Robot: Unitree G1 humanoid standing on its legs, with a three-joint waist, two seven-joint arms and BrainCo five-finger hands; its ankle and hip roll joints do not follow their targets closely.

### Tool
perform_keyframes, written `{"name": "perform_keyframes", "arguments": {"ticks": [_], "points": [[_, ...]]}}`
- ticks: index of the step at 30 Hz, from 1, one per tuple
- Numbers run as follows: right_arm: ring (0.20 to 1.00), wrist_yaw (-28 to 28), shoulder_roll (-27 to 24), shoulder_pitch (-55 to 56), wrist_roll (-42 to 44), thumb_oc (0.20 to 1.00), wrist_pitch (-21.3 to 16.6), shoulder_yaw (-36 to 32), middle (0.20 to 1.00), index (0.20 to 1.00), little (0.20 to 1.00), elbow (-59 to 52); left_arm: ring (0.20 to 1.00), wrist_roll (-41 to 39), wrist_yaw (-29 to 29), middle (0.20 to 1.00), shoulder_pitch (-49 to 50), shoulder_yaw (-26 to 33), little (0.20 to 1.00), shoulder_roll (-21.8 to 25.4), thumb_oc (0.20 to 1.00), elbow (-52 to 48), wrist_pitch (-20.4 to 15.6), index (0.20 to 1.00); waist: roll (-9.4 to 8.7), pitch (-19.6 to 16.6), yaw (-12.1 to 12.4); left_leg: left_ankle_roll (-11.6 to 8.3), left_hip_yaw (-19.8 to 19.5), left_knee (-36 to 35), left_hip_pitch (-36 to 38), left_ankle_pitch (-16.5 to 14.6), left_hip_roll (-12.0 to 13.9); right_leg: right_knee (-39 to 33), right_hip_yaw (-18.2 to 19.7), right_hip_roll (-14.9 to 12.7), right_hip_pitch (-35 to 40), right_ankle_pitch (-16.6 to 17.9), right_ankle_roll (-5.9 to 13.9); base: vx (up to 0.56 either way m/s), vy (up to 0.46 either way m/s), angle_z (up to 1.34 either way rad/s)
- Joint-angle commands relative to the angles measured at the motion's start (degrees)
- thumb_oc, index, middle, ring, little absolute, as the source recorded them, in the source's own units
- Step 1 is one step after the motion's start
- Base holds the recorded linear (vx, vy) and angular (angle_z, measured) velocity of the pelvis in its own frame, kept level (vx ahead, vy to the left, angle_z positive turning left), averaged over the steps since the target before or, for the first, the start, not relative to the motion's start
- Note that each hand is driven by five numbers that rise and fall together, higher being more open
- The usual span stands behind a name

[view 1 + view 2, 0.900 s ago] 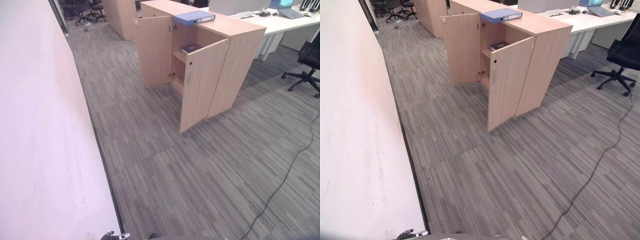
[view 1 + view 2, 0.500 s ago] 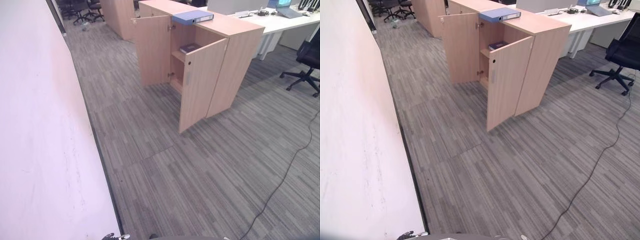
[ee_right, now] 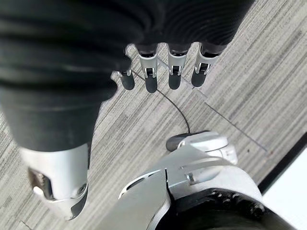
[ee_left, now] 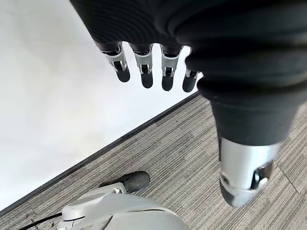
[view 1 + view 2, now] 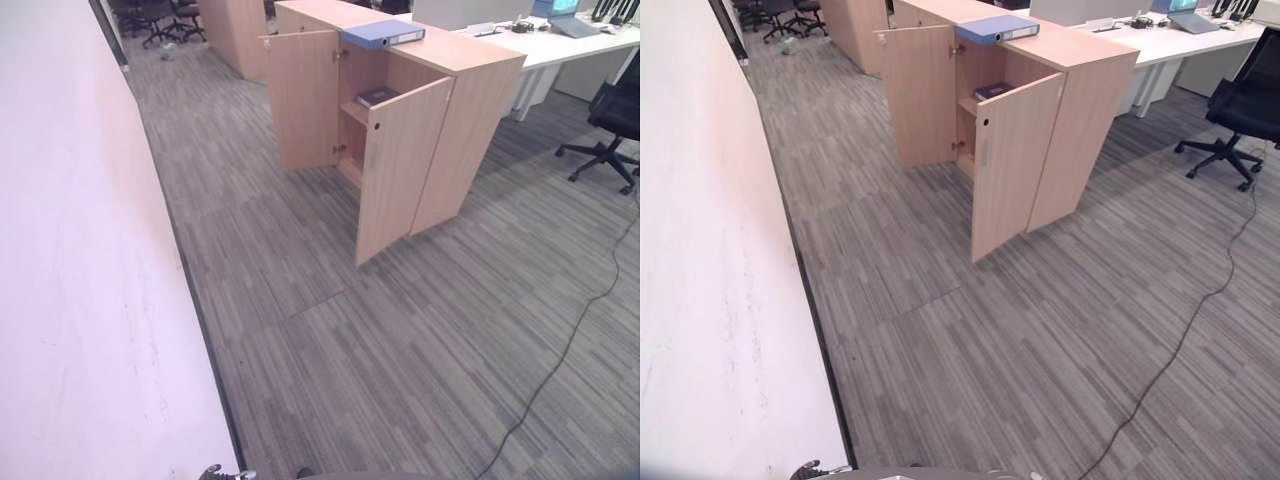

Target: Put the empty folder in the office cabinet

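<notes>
A blue folder (image 5: 383, 35) lies flat on top of the light wooden office cabinet (image 5: 470, 110), near its front edge. Both cabinet doors stand open: the left door (image 5: 301, 98) swung back, the right door (image 5: 397, 168) swung out toward me. A dark book (image 5: 377, 96) rests on the shelf inside. The cabinet stands a few steps ahead across grey carpet. My left hand (image 4: 153, 72) hangs above the floor by the wall, fingers straight, holding nothing. My right hand (image 3: 163, 72) hangs over the carpet, fingers straight and empty.
A white wall (image 5: 70, 260) runs along my left side. A white desk (image 5: 570, 40) with a laptop stands behind the cabinet, and a black office chair (image 5: 612, 125) sits at the right. A second wooden cabinet (image 5: 232, 30) and more chairs stand far back.
The whole picture has shifted slightly, so the camera has turned a little to the right. The folder, doors and book have not moved.
</notes>
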Motion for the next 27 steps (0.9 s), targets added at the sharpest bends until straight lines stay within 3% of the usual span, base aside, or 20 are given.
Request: {"name": "perform_keyframes", "arguments": {"ticks": [1, 27], "points": [[1.0, 0.4, 0.9, -1.1, -1.2, 1.0, -0.6, 2.5, 1.0, 1.0, 1.0, 0.3, 1.0, 1.2, -1.1, 1.0, -2.3, 1.0, 1.0, 0.9, 1.0, 3.0, -0.5, 1.0, -1.84, 0.0, 0.6, -3.03, 1.9, 0.0, 2.1, -5.4, 0.3, -8.4, -1.3, -3.0, 0.9, 13.0, 5.74, 0.0, 0.0, 0.0], [1.0, -0.1, 1.1, -3.1, -4.9, 1.0, -0.1, 4.7, 1.0, 1.0, 1.0, 0.7, 1.0, 1.6, -1.4, 1.0, -2.6, 1.1, 1.0, 0.4, 1.0, 3.0, 0.3, 1.0, -1.63, 0.0, 0.9, -3.02, 0.8, 0.0, 2.4, -5.7, 0.4, -8.4, -1.6, -2.7, 1.4, 12.4, 5.42, 0.0, -0.002, 0.0]]}}
